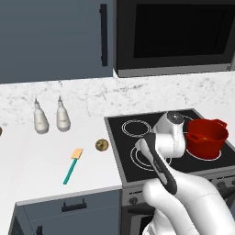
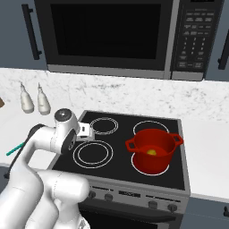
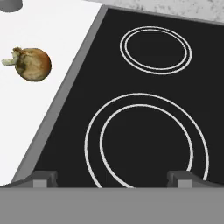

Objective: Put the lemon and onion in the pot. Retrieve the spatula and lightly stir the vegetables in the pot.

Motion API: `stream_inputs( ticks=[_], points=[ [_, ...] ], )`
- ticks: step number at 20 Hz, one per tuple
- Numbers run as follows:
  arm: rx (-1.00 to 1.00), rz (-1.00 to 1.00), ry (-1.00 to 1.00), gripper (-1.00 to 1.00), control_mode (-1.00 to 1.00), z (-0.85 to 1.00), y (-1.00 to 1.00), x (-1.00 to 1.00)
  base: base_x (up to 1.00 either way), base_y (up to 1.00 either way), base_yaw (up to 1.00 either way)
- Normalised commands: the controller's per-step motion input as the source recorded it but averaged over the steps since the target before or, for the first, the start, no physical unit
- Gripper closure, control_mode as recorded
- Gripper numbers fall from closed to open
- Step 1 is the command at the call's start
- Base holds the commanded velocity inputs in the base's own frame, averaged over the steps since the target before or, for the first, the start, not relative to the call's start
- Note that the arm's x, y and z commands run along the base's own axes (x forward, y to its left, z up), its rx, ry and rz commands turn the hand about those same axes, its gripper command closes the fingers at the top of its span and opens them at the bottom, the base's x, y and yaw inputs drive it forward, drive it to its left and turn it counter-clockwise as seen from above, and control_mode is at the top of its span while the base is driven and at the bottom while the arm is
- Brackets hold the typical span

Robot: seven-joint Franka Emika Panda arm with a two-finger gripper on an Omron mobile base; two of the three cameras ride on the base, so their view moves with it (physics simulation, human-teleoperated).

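Little readable is showing anywhere. The microwave (image 2: 134,38) above the stove is carrying a keypad panel (image 2: 192,36) on its right side, but only the digits on its buttons are readable; the smaller labels are appearing only as tiny pale smudges, too small and blurred to make out.

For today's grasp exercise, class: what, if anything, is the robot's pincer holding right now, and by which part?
Nothing. The pincer is open and empty over the stove's front left burner; the onion lies apart on the counter.
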Motion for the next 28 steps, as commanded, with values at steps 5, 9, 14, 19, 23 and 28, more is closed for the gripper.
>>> stream_inputs(
  ticks=[5, 9, 14, 19, 23, 28],
  points=[
    [-0.01, 0.11, 0.04, -1.00, -1.00, -0.01, 1.00, 0.71, 0.00, 0.00, 0.00],
    [-0.07, 0.04, 0.06, -1.00, -1.00, -0.16, 1.00, 0.69, 0.00, 0.00, 0.00],
    [0.00, 0.00, 0.01, -1.00, -1.00, -0.02, 0.14, 0.14, 0.00, 0.00, 0.00],
    [0.00, 0.00, 0.00, -1.00, -1.00, 0.00, 0.09, 0.19, 0.00, 0.00, 0.00],
    [0.00, 0.00, 0.00, -1.00, -1.00, 0.00, 0.38, 0.29, 0.00, 0.00, 0.00],
    [0.00, 0.00, 0.08, -1.00, -1.00, 0.00, 0.36, 0.26, 0.00, 0.00, 0.00]
  ],
)
